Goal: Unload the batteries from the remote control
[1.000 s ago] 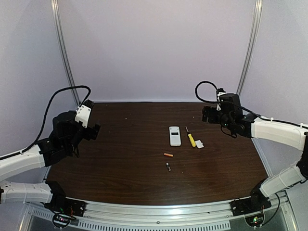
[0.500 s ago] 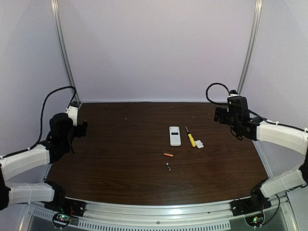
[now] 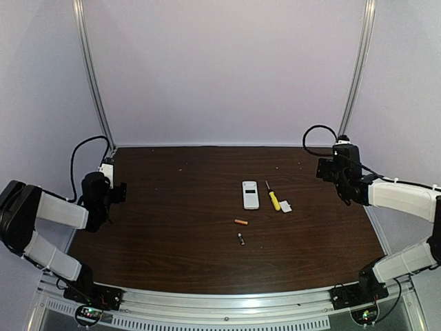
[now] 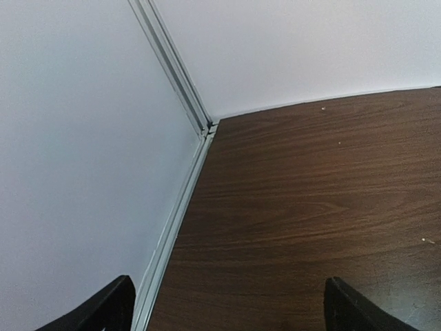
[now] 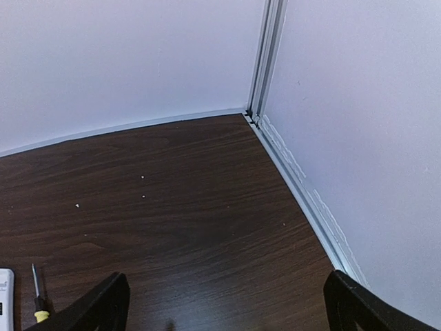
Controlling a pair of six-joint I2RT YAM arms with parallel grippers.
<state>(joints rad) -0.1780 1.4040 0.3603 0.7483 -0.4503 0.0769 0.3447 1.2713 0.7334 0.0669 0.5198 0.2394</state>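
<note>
The white remote control (image 3: 250, 194) lies flat on the middle of the brown table (image 3: 172, 207); its corner shows at the lower left edge of the right wrist view (image 5: 4, 298). Two batteries lie loose on the wood in front of it, one orange (image 3: 240, 222), one dark (image 3: 240, 238). My left gripper (image 3: 118, 189) sits at the table's left edge, open and empty (image 4: 231, 307), facing the back left corner. My right gripper (image 3: 325, 169) hangs near the right edge, open and empty (image 5: 227, 303), well apart from the remote.
A yellow-handled screwdriver (image 3: 273, 198) lies right of the remote, its tip visible in the right wrist view (image 5: 37, 303). A small white cover piece (image 3: 286, 206) rests beside it. Metal corner posts (image 4: 172, 76) and white walls bound the table at back and sides.
Both arms have drawn back outward: the left gripper moved left and down to the table's left edge, the right gripper moved right toward the right wall. The objects have not moved.
</note>
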